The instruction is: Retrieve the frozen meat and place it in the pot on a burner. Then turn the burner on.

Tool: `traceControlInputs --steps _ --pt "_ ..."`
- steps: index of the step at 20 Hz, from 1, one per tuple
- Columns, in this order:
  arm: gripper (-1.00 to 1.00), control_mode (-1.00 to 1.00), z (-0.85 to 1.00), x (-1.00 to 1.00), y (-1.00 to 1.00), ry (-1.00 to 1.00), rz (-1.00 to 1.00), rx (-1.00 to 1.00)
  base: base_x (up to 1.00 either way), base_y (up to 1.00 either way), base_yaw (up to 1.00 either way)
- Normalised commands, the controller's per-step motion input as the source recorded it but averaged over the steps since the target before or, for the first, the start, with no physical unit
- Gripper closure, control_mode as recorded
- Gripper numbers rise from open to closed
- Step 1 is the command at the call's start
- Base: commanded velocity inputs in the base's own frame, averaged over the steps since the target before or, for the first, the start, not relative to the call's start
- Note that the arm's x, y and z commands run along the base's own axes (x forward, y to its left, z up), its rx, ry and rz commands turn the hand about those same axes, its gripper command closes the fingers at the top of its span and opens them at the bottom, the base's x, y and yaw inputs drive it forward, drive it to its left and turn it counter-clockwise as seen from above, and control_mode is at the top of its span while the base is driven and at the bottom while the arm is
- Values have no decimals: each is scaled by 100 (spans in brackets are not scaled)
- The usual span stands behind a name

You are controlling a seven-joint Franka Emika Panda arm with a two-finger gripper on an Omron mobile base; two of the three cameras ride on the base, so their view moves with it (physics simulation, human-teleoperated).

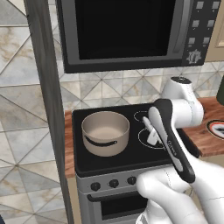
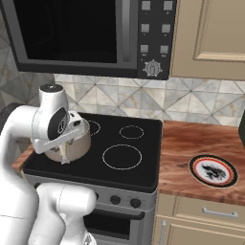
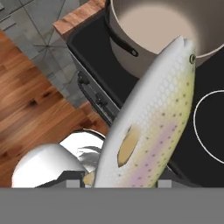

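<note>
- Frozen meat (image 3: 148, 127), a whole fish with a yellowish-green back, silvery scaled belly, pink stripe and dark speckles, clamped in the gripper (image 3: 127, 186); jaws closed on its tail end at the bottom of the hand view.
- Fish head pointing toward the pot (image 3: 153, 26), snout overlapping the pot's near rim in the hand view.
- Seen from the left base view as a small pale piece (image 1: 152, 133) hanging under the hand, above the black glass to the right of the pot (image 1: 105, 132).
- Seen from the right base view as a pale sliver (image 2: 64, 155) in front of the pot (image 2: 79, 143), mostly hidden behind the arm.
- Pot standing upright on the left part of the stove top (image 1: 131, 155), cream inside with nothing in it, dark handle band facing the near side.
- Burner under the pot, its outline not visible.
- Large thin white ring (image 2: 122, 157) at the near middle of the glass, small thin white ring (image 2: 131, 132) farther back; both uncovered.
- Row of dark knobs (image 1: 113, 183) along the stove's front panel, just below the glass.
- Microwave (image 1: 127, 30) mounted above the stove, door dark.
- Wooden counter (image 2: 201, 143) right of the stove, carrying a round plate (image 2: 213, 171) with a red-and-black rim.
- Narrow strip of wooden counter (image 1: 68, 144) left of the stove as well.
</note>
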Motion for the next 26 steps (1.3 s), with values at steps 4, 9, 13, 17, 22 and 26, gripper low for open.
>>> traceControlInputs --steps 4,9,13,17,22,26 --pt "100 -100 0 28 75 0 0 0 0 0 0" --pt "100 -100 3 31 39 0 0 0 0 0 0" --pt "100 -100 0 53 2 1 1 0 0 0 0" --pt "100 -100 -2 44 0 0 2 0 0 0 0" --pt "100 -100 -26 26 6 0 0 0 0 0 0" --pt "100 -100 -20 13 9 0 0 0 0 0 0"
